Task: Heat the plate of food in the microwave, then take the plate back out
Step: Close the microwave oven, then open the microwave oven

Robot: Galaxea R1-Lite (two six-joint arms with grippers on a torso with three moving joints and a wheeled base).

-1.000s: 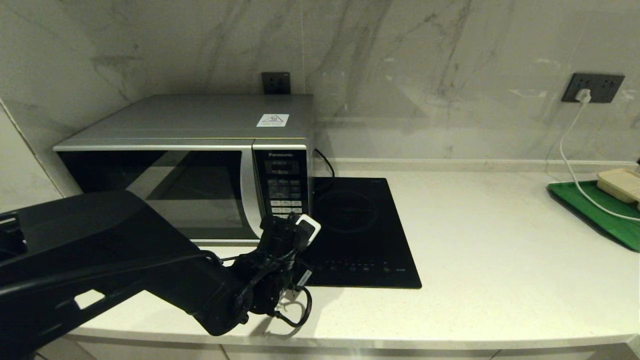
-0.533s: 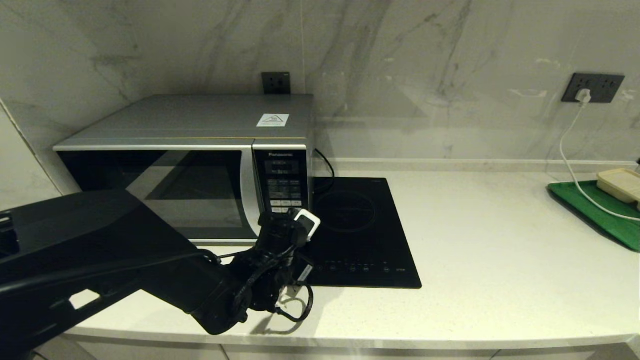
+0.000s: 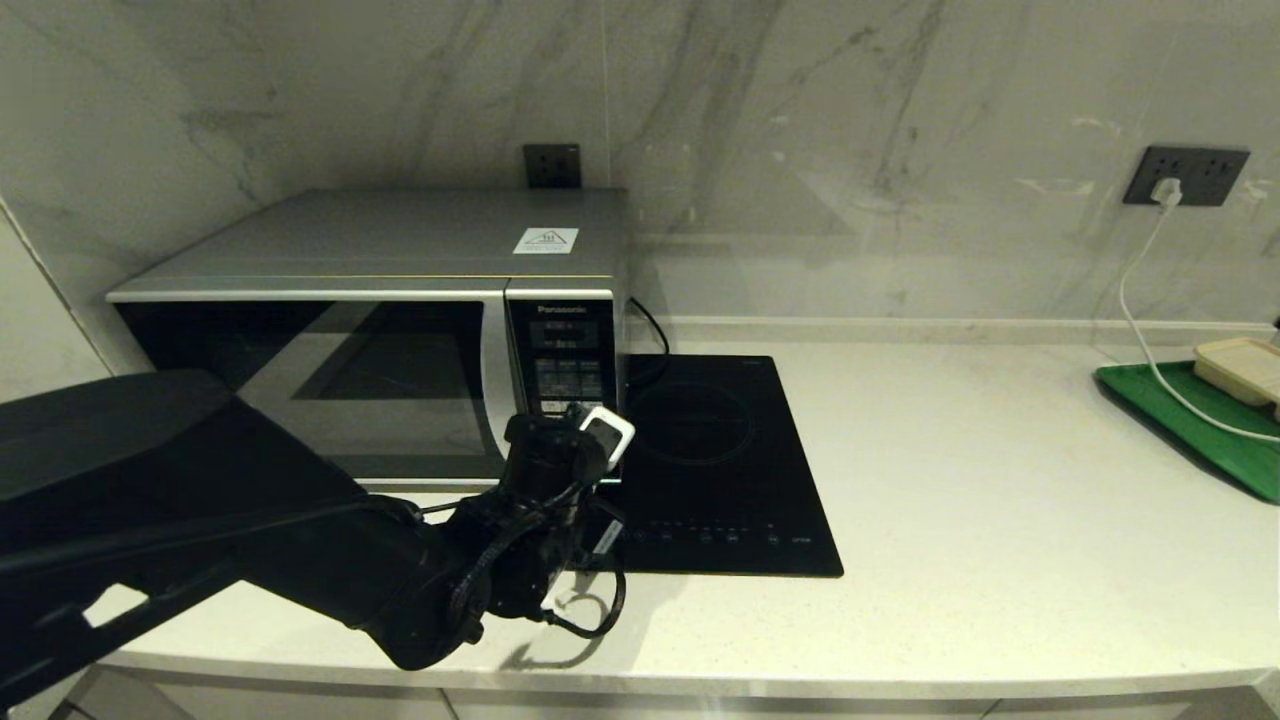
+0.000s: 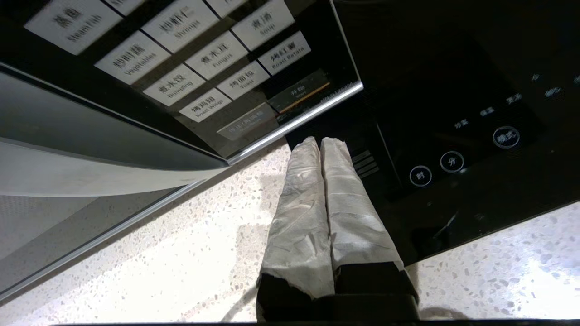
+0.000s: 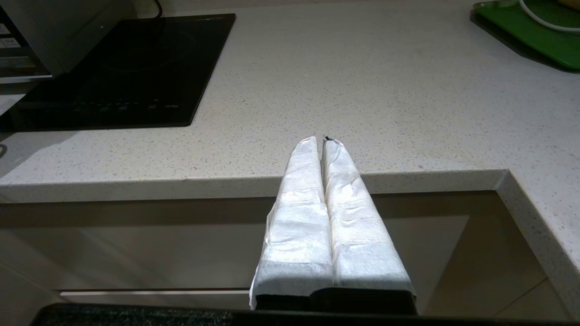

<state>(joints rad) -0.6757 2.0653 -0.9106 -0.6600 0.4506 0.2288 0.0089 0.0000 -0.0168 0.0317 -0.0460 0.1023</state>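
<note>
Fingers (image 4: 333, 158) on your left gripper (image 4: 321, 147) are pressed together with nothing between them, tips just below the microwave (image 3: 400, 330) keypad's bottom row, near its lower corner. You look to be on the button-pressing step; the door is shut, and the plate of food is not visible, so you cannot tell whether it sits inside. Next you need a small, square push onto one key. Open room lies over the induction hob (image 3: 720, 470) beside the microwave. Your right gripper (image 5: 324, 140), also clenched, hangs off the table (image 5: 362, 99) edge.
</note>
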